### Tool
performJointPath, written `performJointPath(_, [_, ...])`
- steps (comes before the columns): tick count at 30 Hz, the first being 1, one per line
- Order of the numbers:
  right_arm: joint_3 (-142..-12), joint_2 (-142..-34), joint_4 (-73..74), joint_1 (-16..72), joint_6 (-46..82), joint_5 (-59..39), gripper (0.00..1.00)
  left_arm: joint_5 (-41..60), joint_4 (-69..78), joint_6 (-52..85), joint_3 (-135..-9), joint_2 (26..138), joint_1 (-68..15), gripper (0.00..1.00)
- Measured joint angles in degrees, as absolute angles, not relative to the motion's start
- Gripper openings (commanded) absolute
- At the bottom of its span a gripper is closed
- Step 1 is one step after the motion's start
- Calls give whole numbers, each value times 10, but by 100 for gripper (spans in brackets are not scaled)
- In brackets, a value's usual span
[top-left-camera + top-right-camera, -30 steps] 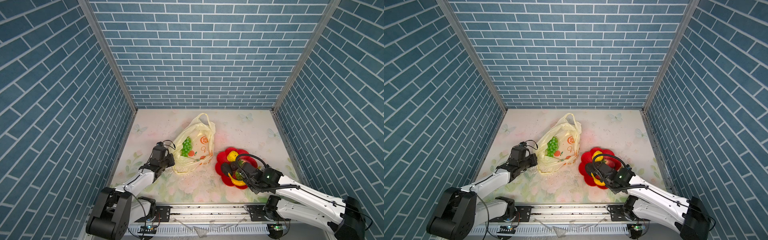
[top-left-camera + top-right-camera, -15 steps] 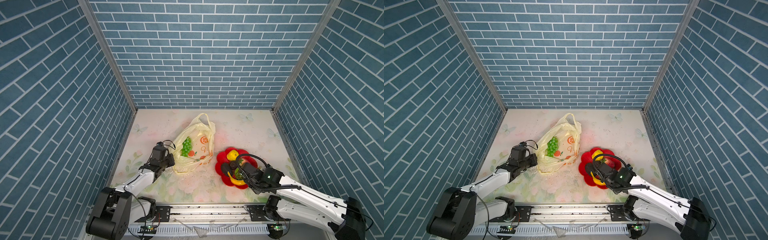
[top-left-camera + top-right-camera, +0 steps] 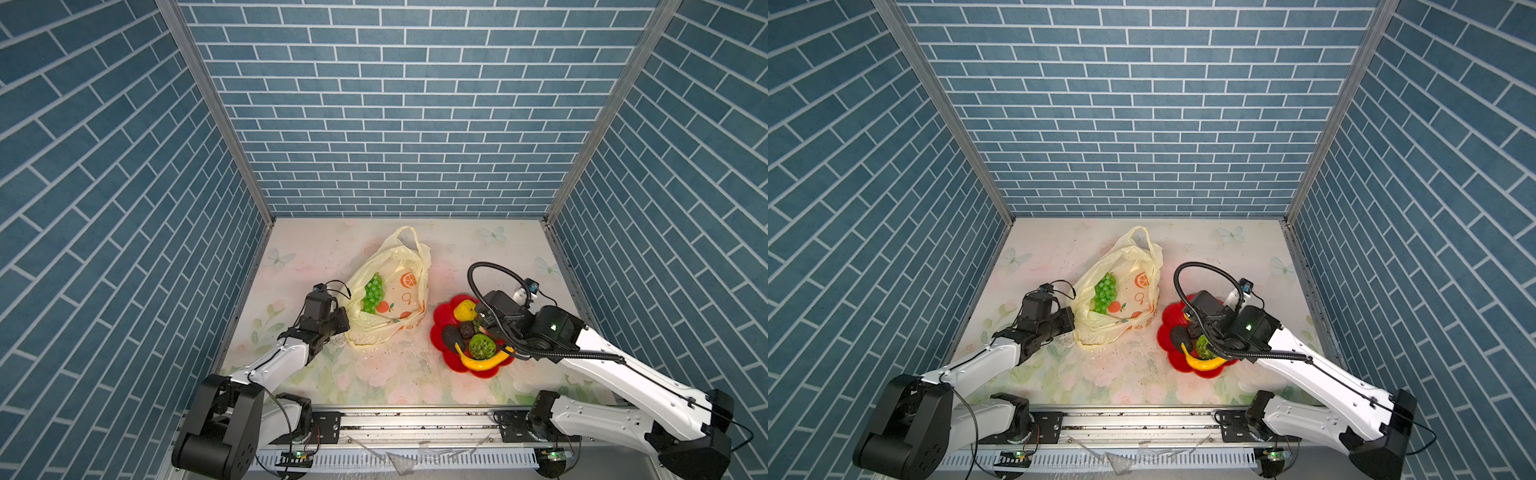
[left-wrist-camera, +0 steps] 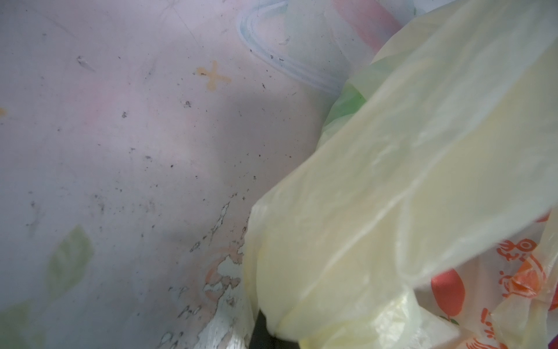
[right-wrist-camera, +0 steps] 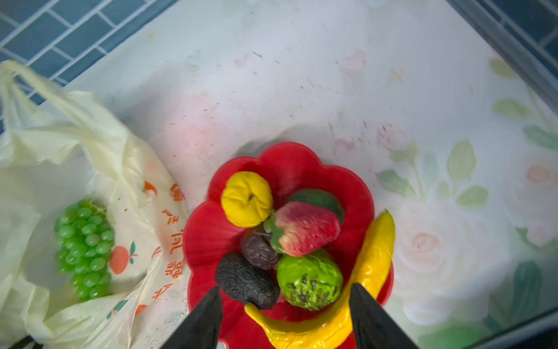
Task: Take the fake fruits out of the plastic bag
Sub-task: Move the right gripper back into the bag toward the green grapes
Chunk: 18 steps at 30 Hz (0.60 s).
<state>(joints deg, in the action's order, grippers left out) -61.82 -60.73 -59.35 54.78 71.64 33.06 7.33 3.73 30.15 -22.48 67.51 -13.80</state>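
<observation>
The plastic bag lies open at mid-table, with a green grape bunch inside it. My left gripper is shut on the bag's left edge, and bag film covers most of the left wrist view. The other fake fruits lie on the red plate: a banana, a strawberry, a yellow lump, two dark brown ones and a green round one. My right gripper hangs open just above them and holds nothing.
Blue brick walls close off three sides. The metal rail with both arm bases runs along the front edge. The red plate stands right beside the bag's lower right corner. The table top has a flower print.
My right gripper's jaws have spread wider over the plate and drawn back a little. The left gripper and the bag have not moved.
</observation>
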Motion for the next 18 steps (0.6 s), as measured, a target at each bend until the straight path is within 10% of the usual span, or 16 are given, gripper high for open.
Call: performJointPath(18, [-818, -1033, -248, 542, 412, 67, 58, 57, 37, 306, -225, 641, -139, 0])
